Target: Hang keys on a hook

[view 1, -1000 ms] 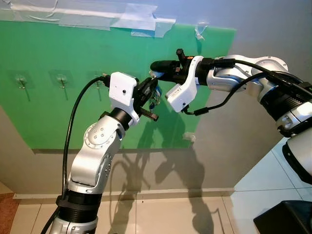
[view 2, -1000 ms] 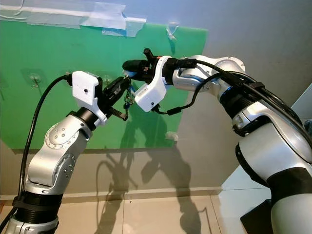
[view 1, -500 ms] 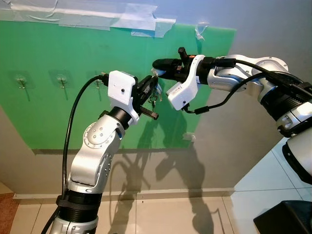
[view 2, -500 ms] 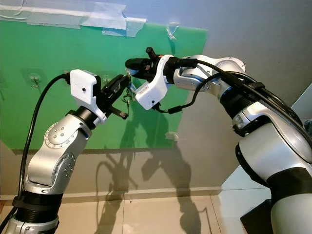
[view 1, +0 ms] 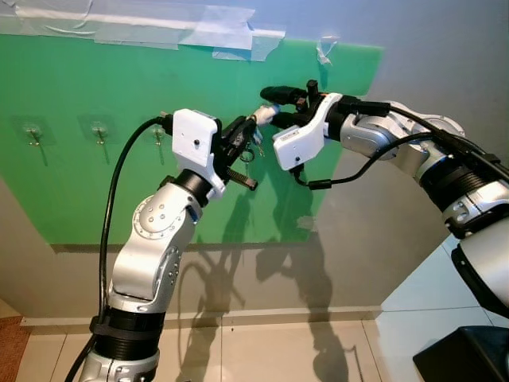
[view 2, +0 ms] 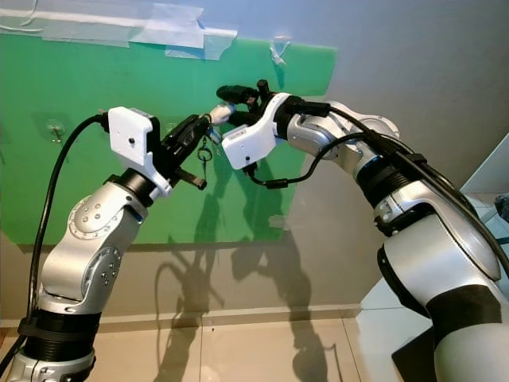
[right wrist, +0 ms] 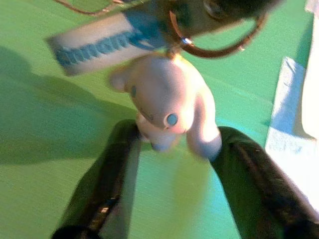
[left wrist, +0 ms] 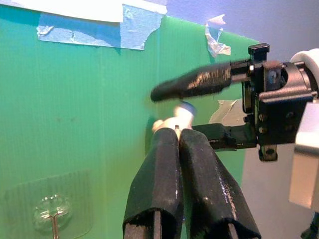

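Observation:
My left gripper (view 1: 250,130) is shut on a bunch of keys (view 1: 247,153), whose ring and keys dangle just below the fingertips in front of the green board (view 1: 95,191). A white bear charm (right wrist: 169,107) on the key ring (right wrist: 219,47) sticks out past the shut left fingers (left wrist: 164,164). My right gripper (view 1: 271,107) is open, one finger (right wrist: 107,179) on each side of the bear charm without closing on it. Three clear adhesive hooks (view 1: 99,131) sit on the board to the left of both grippers; the nearest hook (left wrist: 52,219) is close to the left wrist.
The green board is taped to a grey wall (view 1: 429,64). A black cable (view 1: 115,207) loops along the left arm. Tiled floor (view 1: 262,350) lies below, with a dark object (view 1: 469,358) at the lower right.
Both grippers have stayed at about the same height. The right gripper has drawn back to the right and its fingers now stand open around the bear charm.

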Robot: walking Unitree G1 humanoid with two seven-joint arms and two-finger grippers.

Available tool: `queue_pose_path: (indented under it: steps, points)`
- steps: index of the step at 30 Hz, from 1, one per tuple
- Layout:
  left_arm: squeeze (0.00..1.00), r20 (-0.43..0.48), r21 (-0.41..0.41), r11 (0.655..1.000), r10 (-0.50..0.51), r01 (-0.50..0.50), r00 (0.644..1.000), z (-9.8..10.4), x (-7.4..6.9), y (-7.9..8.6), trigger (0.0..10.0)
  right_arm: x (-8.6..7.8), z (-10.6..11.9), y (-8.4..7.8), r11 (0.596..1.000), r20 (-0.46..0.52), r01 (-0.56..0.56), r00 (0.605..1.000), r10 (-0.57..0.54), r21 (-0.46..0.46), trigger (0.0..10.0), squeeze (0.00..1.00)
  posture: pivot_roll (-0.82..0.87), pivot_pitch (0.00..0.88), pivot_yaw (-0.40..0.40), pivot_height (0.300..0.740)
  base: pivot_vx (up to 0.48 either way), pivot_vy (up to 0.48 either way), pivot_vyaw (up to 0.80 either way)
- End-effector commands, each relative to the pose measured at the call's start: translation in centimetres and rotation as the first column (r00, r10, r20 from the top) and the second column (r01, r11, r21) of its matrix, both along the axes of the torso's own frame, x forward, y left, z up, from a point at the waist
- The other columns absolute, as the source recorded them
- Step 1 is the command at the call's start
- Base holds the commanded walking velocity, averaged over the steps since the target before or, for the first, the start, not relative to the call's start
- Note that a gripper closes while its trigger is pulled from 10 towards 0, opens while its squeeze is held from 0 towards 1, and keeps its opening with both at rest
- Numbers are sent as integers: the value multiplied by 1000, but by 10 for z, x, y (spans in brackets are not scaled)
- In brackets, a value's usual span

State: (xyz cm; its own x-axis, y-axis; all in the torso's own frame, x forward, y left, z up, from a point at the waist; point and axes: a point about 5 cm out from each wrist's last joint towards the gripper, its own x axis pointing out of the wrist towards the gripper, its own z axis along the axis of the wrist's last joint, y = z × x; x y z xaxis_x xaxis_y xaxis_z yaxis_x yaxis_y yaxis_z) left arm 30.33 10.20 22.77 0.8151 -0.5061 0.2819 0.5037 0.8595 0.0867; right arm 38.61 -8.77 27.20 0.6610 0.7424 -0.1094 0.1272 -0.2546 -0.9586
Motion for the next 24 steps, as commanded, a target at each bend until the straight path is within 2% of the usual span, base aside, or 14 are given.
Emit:
queue_pose_path:
  steps: [1,4,14,16,17,20,21,22,24]
  points:
    - [0,19,0,1000,-26,26,999,5,-2,-3,0,0,3,-1,997,-4,14,1000,-14,70,10000,1000,-75,0,-19,740,0,0,0]
    - [0,19,1,1000,-27,27,999,5,-2,-3,0,-1,2,1,997,-9,16,1000,-15,79,10000,1000,-74,0,-21,740,0,0,0]
    - [0,29,28,999,-21,21,999,9,1,4,0,2,2,-1,979,-31,71,997,-66,192,10000,1000,-61,0,-28,740,0,0,0]
    - [0,38,38,999,-25,24,999,12,0,6,0,4,0,-5,945,-108,131,989,-103,300,10000,1000,-58,0,-30,740,0,0,0]
    - [0,41,52,998,-37,35,998,15,0,8,0,6,-4,-8,913,-165,177,979,-123,368,10000,1000,-49,0,-35,740,0,0,0]
    - [0,43,105,992,-76,71,996,21,0,13,0,7,-17,-13,837,-316,278,939,-134,471,10000,1000,-39,0,-36,740,0,0,0]
    - [0,39,129,988,-94,88,995,23,0,16,0,5,-26,-12,819,-365,298,924,-117,491,10000,169,-29,0,-35,740,0,0,0]
    - [0,31,158,981,-114,108,993,24,0,19,0,3,-35,-10,806,-406,312,908,-98,503,10000,0,-22,0,-36,740,0,0,0]
    - [0,14,215,968,-139,133,990,24,0,25,0,-3,-51,-5,767,-486,348,872,-54,539,10000,0,-8,0,-34,740,0,0,0]
